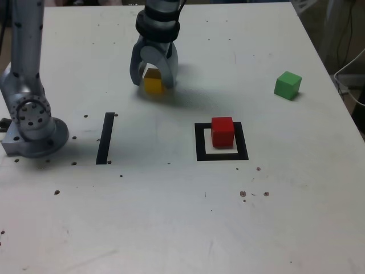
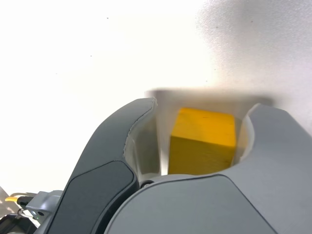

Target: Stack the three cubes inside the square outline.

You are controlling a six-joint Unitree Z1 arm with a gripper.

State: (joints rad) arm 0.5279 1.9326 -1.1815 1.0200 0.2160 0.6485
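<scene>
I am judging that 1 of the 3 cubes is being in its place: the red cube (image 1: pixel 222 132) is standing inside the square outline (image 1: pixel 201 149), and nothing is lying on top of it. So the base of the stack is looking ready, and 2 cubes are remaining.

The yellow cube (image 1: pixel 153 85) is resting on the surface (image 1: pixel 171 222), beyond the square outline and toward the exterior view's left of it. My tool (image 1: pixel 154 83) is reaching down around this cube. Its 2 fingers are standing apart, 1 on each side; in the wrist view a gap is showing beside 1 cube face, so I am not clamping it. At the other face, I cannot tell if the finger is touching.

The green cube (image 1: pixel 288 84) is sitting beyond the square outline and toward the exterior view's right of it, well apart from my tool.

In my judgement, I am working on the grasp of the 2nd cube. Closing, lifting and placing it over the red one are remaining, then the same work with the green one.
</scene>
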